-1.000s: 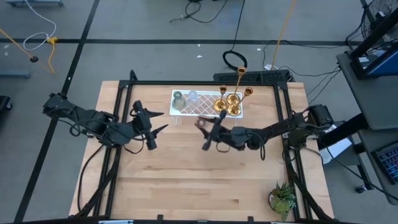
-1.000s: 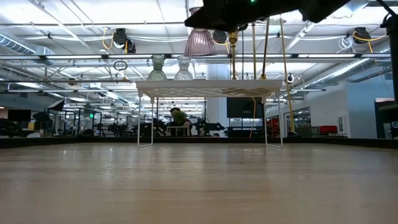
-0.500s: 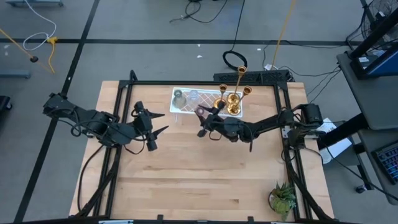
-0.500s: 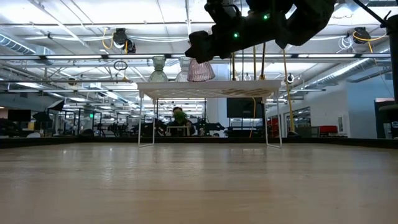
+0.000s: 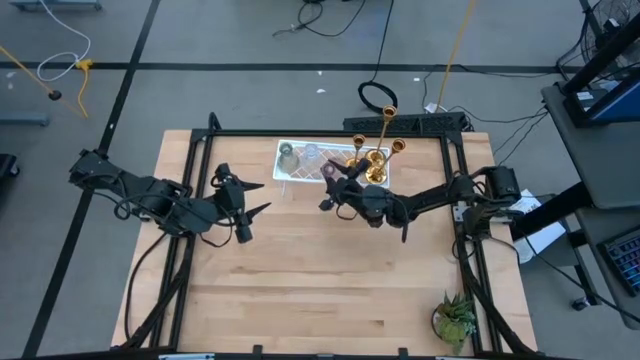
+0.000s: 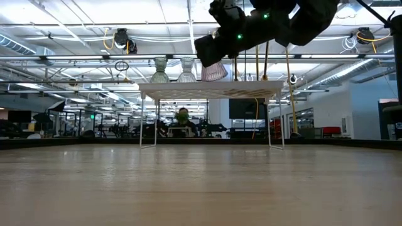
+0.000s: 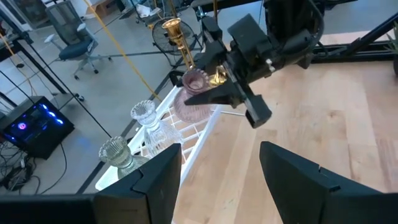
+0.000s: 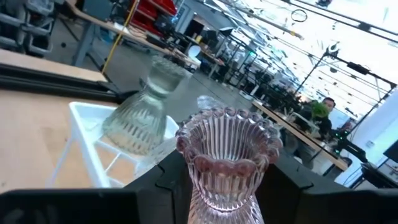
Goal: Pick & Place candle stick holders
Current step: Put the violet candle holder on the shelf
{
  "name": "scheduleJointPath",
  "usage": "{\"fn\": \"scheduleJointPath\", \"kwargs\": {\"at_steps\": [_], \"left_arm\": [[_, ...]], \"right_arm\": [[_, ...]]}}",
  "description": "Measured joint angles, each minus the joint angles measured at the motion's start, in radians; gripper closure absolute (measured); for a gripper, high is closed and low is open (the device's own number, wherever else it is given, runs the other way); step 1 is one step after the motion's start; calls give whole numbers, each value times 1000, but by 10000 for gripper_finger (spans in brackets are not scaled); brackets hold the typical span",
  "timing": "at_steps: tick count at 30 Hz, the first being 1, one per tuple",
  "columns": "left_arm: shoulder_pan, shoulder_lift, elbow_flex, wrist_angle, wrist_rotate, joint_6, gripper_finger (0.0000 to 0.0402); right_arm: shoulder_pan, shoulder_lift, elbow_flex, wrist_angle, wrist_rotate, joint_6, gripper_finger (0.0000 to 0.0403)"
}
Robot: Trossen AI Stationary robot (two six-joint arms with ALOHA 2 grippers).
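My right gripper is shut on the pinkish glass holder at the near edge of the white lattice tray. The holder also shows in the low view and the left wrist view. The greenish holder and the clear holder stand on their bases at the tray's left end. Three gold holders stand at its right end. My left gripper is open and empty, left of the tray over the table. My right gripper pinches the pinkish holder between its two fingers, on its narrow part below the flared cup. The fingers come roughly level from the table's right. The holder is tilted, just over the tray's top; whether its base touches the tray I cannot tell.
A small green potted plant stands at the table's near right corner. Black frame rails run along the table's left, right and far sides. Bare wood lies between the arms and the near edge.
My right gripper has carried the pinkish holder toward the table's far edge and slightly down, from just in front of the tray to the tray's near edge beside the clear holder. The holder has tipped to a slant in the shut fingers.
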Motion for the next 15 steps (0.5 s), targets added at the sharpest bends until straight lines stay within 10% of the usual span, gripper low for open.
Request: {"fn": "scheduleJointPath", "kwargs": {"at_steps": [15], "left_arm": [[0, 0, 0, -2, 1, -13, 176]], "right_arm": [[-86, -3, 1, -110, -160, 140, 270]]}}
